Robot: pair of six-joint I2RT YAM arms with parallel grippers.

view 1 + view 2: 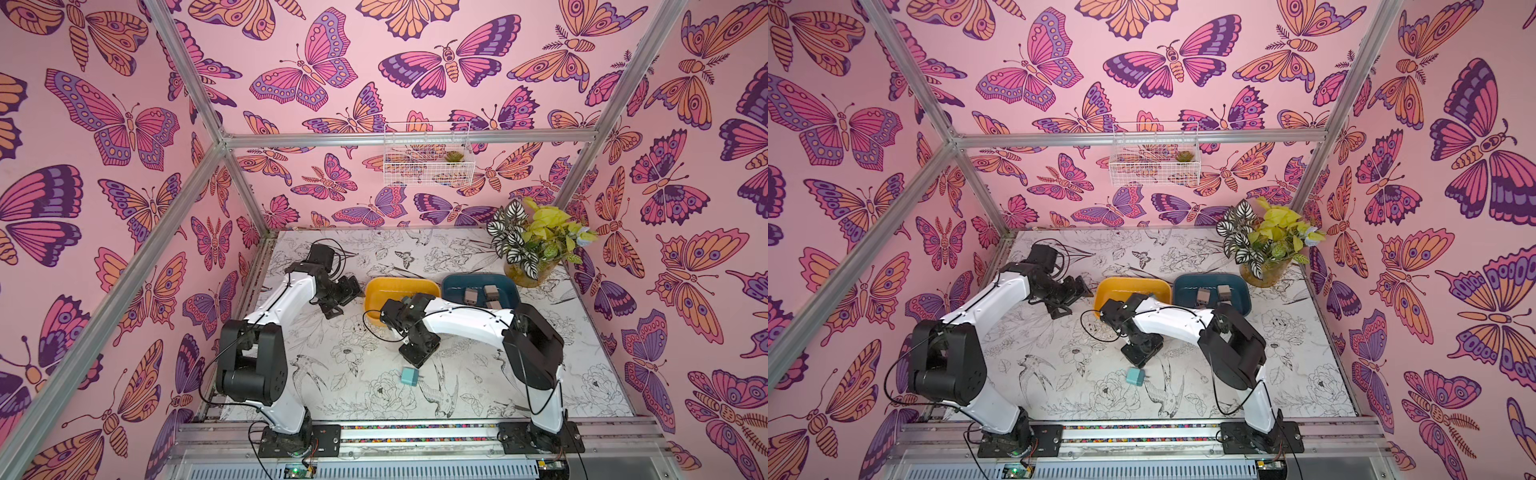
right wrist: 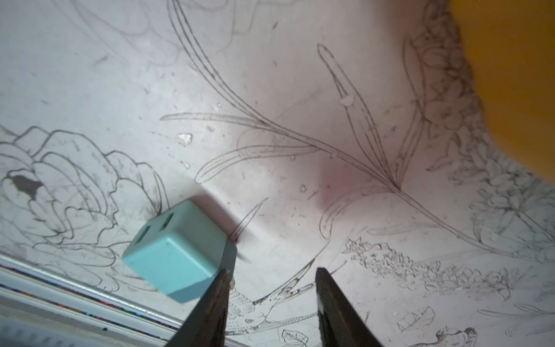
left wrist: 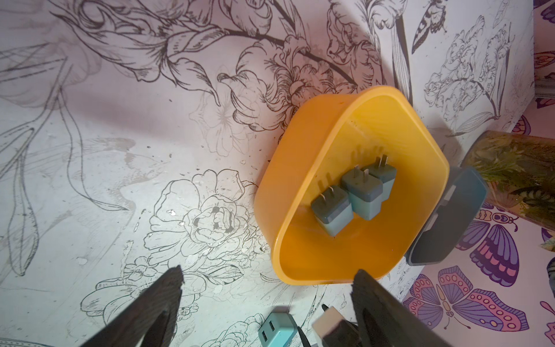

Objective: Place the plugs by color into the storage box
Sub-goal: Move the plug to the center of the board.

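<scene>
The right fingers [image 2: 210, 309] sit nearest in the right wrist view. They are about half open and hold nothing, and the gap between them shows only bare counter [image 2: 270, 90]. A loose teal plug [image 2: 177, 258] lies on its side just beside one finger, outside that gap.

Three teal plugs [image 3: 357, 192] stand prongs-up in the yellow tray [image 3: 270, 195]. Pink plugs [image 1: 471, 295] lie in the blue tray [image 1: 453, 281], which the right arm partly hides. The left fingers [image 3: 156, 300] are released wide and empty, near the yellow tray.

The step in hand looks like fetching the one teal plug not yet sorted, so the task seems nearly done. The next move calls for:
- spreading the right fingers wider than the plug
- shifting sideways until they straddle it
- lowering and closing on two flat faces, clear of the prongs
- carrying it to the yellow tray
</scene>
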